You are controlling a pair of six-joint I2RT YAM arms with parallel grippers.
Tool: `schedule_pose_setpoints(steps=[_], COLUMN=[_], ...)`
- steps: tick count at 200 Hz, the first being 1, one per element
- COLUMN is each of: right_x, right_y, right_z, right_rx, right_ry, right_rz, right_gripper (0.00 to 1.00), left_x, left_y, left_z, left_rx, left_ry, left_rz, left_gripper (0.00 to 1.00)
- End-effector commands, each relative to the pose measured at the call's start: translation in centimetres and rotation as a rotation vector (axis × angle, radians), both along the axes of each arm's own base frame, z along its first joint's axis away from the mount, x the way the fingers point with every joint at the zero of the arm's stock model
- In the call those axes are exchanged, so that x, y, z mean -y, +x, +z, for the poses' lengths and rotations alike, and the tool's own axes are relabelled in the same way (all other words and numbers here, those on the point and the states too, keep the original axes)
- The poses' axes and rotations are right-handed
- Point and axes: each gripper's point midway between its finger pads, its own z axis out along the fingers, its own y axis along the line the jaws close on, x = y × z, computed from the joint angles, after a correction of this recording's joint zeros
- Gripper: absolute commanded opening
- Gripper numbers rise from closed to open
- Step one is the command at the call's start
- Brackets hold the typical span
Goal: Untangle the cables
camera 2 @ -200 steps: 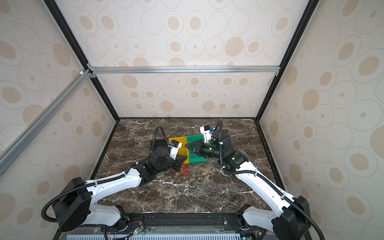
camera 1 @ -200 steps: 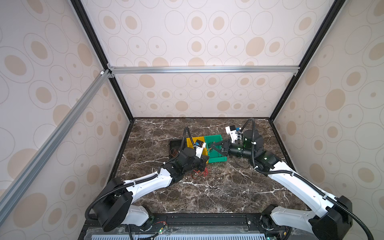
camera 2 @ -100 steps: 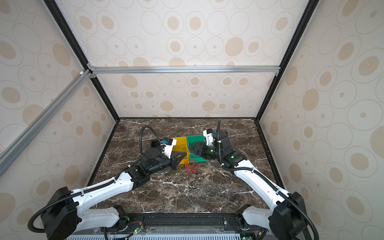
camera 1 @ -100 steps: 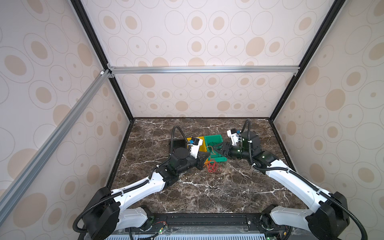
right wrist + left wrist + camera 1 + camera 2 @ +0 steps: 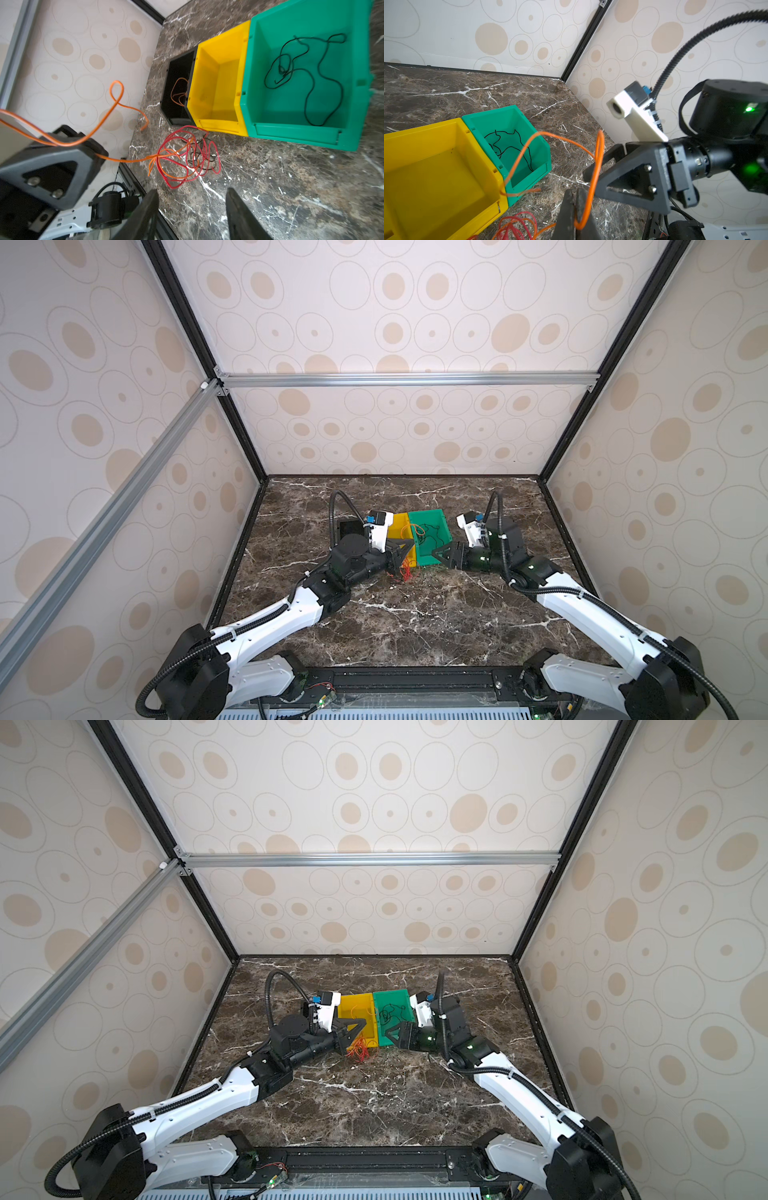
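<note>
Right hand [image 5: 191, 191] opened, left hand [image 5: 575, 194] pinching orange cable [image 5: 598, 158]

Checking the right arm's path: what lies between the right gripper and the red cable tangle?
Only bare marble tabletop, as the right wrist view shows: the open right gripper faces the red cable tangle with nothing between them.
</note>
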Motion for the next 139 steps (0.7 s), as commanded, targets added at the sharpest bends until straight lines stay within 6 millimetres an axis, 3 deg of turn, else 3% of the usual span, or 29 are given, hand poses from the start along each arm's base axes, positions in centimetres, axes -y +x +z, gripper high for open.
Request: schedule_pose_setpoints(steps=[1, 49, 89, 113, 139], right_x=[-3.1, -5.6, -6.2, -6.9, -7.5], right_y=[-2.1, -1.9, -0.5, 0.2, 0.1], right_z=[1.6, -0.3, -1.0, -1.2, -0.5], right_rx=[0.136, 0.212, 0.280, 0.281, 0.288], right_ry=[0.039, -0.010, -0.065, -0.059, -0.024], right_rz=[0.172, 0.216, 0.217, 0.226, 0.238], right_gripper=[0.56, 0.57, 0.51, 0.40, 0.37], left_x=[-0.8, -0.8, -0.7, -0.8, -1.1], left_y=[1.0, 1.3, 1.2, 1.2, 1.4], left_z=[3.5, 3.6, 4.3, 4.7, 4.6], left_rx=[0.029, 0.019, 0.023, 0.025, 0.018], left_ry=[-0.059, -0.067, -0.088, -0.104, -0.100], left_rz=[0.069, 0.084, 0.075, 0.079, 0.099], left_gripper=[0.00, 0.00, 0.00, 0.00, 0.00])
